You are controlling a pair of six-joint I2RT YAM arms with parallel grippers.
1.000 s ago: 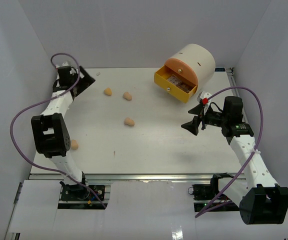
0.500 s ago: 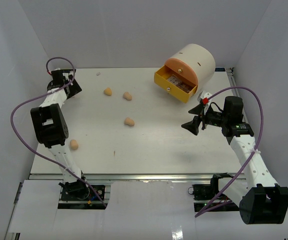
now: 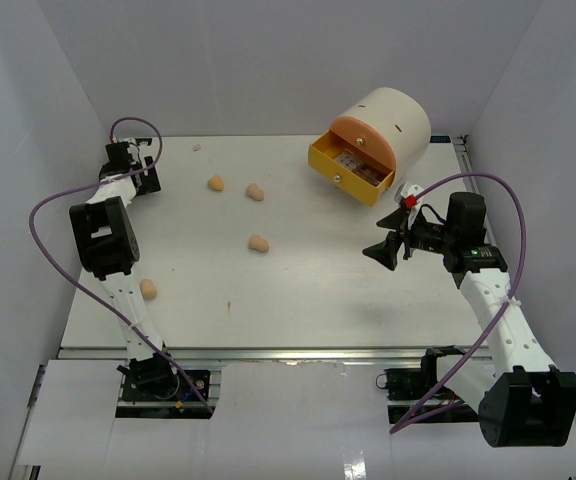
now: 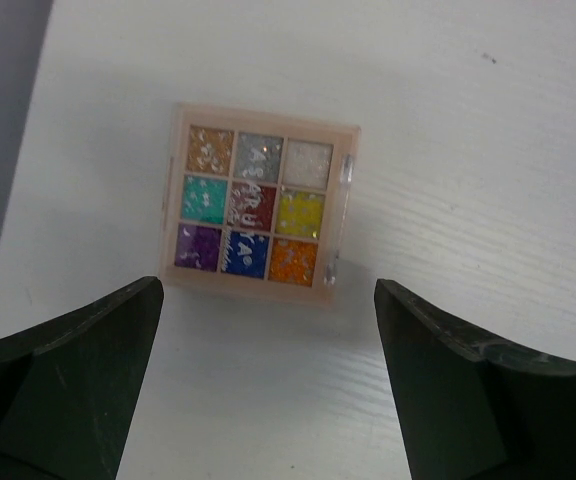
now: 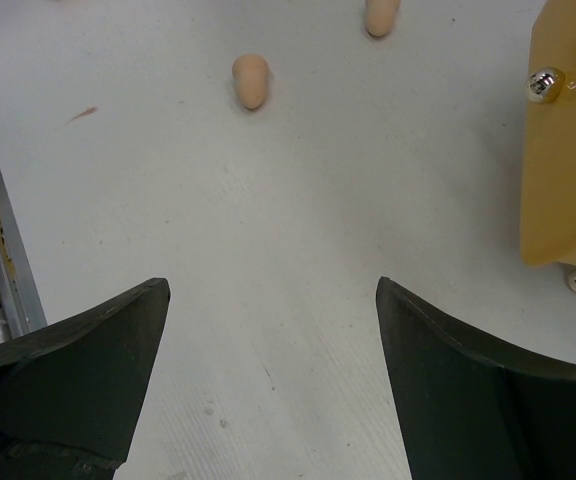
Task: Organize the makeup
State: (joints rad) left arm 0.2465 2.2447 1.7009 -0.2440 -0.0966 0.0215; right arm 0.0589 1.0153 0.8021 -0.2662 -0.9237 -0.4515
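Before left claw (image 4: pixel 267 290), eyeshadow palette (image 4: pixel 260 207)

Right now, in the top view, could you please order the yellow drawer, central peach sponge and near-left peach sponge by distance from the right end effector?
From the right end effector:
1. Open yellow drawer, just beyond it.
2. Central peach sponge, to its left.
3. Near-left peach sponge, by the left arm.

Palette (image 4: pixel 261 207), nine coloured pans in a pink frame, lies flat on the white table (image 4: pixel 468 150). Left gripper (image 4: pixel 268 318) spread wide; palette just ahead, untouched.
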